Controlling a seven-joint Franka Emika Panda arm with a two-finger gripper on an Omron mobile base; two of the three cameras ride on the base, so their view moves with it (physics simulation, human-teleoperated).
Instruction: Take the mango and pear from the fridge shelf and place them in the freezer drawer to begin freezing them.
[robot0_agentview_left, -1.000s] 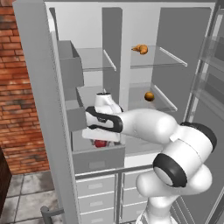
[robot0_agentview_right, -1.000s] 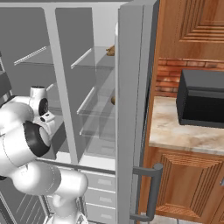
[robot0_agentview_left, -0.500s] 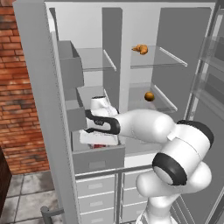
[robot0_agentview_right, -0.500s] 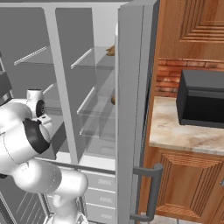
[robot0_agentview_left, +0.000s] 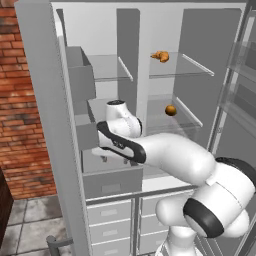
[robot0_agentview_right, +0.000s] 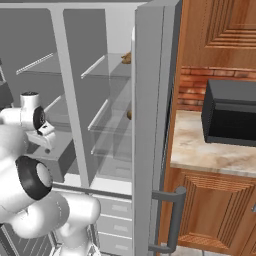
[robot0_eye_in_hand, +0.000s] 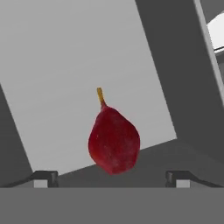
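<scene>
Grey fridge walls and pale shelves frame the scene, with red brick beside the open cabinet; the dark red pear with a short yellow stem (robot0_eye_in_hand: 114, 143) lies on the pale floor of the large deep plain grey freezer drawer (robot0_agentview_left: 112, 181), which stands pulled out below the shelves; the two-finger gripper (robot0_eye_in_hand: 111, 178) hangs right above the pear, its small dark tips spread wide to either side of the fruit and touching nothing, so it is open and empty; I judge the pear's half of the job done; the small round orange fruit (robot0_agentview_left: 171, 110), which I take for the mango, rests on the thin translucent pale-grey fridge shelf (robot0_agentview_left: 176, 118) up and to the right of the drawer, well apart from the hand; it is not yet fetched, so about half the task is left: lift clear of the drawer, reach to that shelf, grasp the fruit and carry it down beside the pear; a brown croissant-like thing (robot0_agentview_left: 161, 56) sits on the shelf above the orange fruit and is no part of the job
</scene>
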